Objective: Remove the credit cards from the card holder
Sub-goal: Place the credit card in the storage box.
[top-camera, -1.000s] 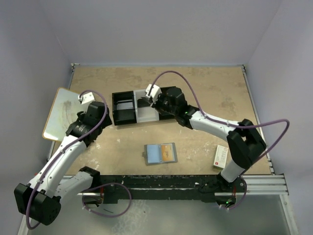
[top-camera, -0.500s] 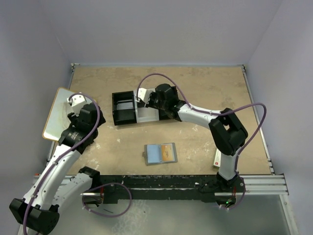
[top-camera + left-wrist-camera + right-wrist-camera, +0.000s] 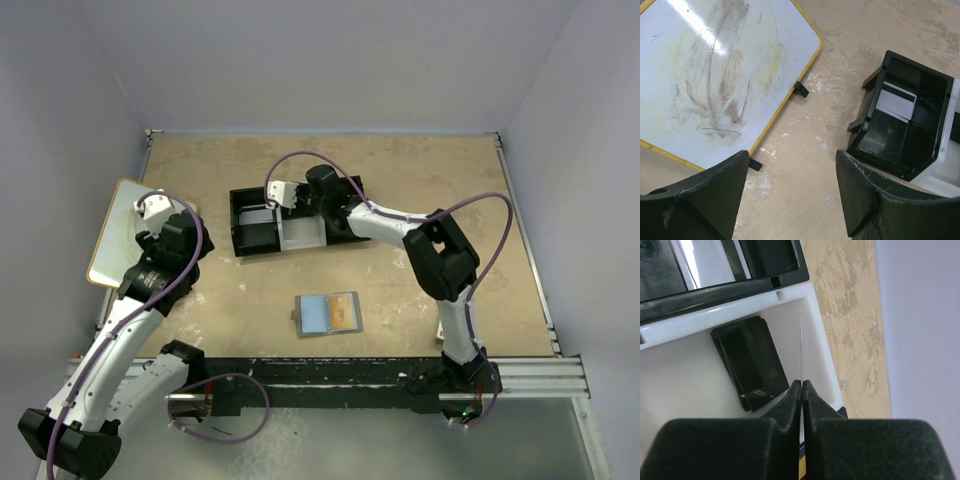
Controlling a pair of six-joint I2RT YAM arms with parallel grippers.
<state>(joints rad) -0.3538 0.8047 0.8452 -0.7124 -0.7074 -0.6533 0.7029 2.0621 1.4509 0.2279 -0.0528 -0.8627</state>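
Since a second ago my right arm has swung left along the tray (image 3: 236,222), and my right pincer (image 3: 801,385) now hangs over its white middle compartment, clenched on a thin card (image 3: 801,340) seen edge-on above a dark flat stack (image 3: 747,360). Judgement: this card is ready to drop. My left pincer (image 3: 790,167) has pulled back toward the whiteboard (image 3: 715,75), released and empty. Card holder (image 3: 328,313) lies open near the front edge, well apart from the tray, with an orange card (image 3: 345,312) left inside.

Open tabletop (image 3: 430,170) all round card holder (image 3: 328,314), right arm (image 3: 385,222) stretched over tray (image 3: 255,249), whiteboard (image 3: 115,235) filling left edge
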